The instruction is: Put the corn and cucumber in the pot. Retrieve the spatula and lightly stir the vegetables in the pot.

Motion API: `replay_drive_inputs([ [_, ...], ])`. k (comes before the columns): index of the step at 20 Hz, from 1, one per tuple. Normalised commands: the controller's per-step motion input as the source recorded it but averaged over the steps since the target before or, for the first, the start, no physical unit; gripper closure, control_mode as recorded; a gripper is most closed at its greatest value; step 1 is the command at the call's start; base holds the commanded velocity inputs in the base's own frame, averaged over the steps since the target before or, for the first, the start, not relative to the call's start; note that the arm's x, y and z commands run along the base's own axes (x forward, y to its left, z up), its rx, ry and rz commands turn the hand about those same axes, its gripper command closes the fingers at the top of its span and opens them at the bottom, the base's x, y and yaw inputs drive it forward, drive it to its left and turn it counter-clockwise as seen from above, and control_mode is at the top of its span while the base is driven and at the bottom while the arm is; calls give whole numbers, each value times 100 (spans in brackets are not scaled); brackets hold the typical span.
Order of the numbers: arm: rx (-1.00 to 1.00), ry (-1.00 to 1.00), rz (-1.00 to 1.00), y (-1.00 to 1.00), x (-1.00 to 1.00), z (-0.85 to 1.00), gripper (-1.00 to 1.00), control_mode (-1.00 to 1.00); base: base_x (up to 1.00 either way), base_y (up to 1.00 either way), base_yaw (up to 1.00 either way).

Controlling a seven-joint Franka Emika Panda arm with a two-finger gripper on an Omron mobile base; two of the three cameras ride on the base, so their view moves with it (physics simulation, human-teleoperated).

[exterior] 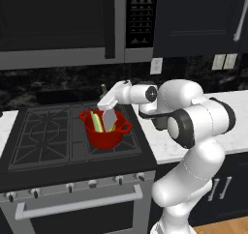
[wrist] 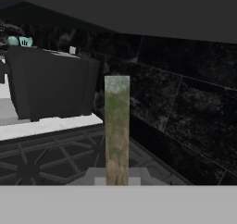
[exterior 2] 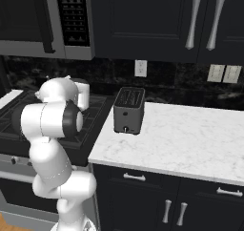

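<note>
The red pot (exterior: pixel 103 134) stands on the stove's right front burner. Inside it the light green cucumber (exterior: pixel 93 118) leans against the left wall, and the yellow corn lies to the right, partly behind the spatula. My gripper (exterior: pixel 108 108) hangs just above the pot's middle, shut on the spatula (exterior: pixel 110 118), whose grey lower end dips inside the rim. In the hand view the spatula (wrist: pixel 116 126) rises as a straight mottled bar from between my fingertips, with the gripper (wrist: pixel 116 179) closed around its base.
The black stove (exterior: pixel 43 141) has open grates left of the pot. A dark toaster (exterior 2: pixel 129 110) sits on the white marble counter (exterior 2: pixel 190 139) to the stove's right. The microwave (exterior: pixel 58 25) hangs overhead. A dark box (wrist: pixel 51 82) stands by the back wall.
</note>
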Motion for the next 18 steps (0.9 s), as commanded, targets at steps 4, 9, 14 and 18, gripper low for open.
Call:
replay_drive_inputs([
  [4,8,0,40,-41,0,-65,100,-100,0,0,0],
  [9,18,0,47,-13,15,-34,100,-100,0,0,0],
  [14,26,0,48,-18,36,0,100,-100,0,0,0],
  [18,26,0,43,-52,45,-13,100,-100,0,0,0],
])
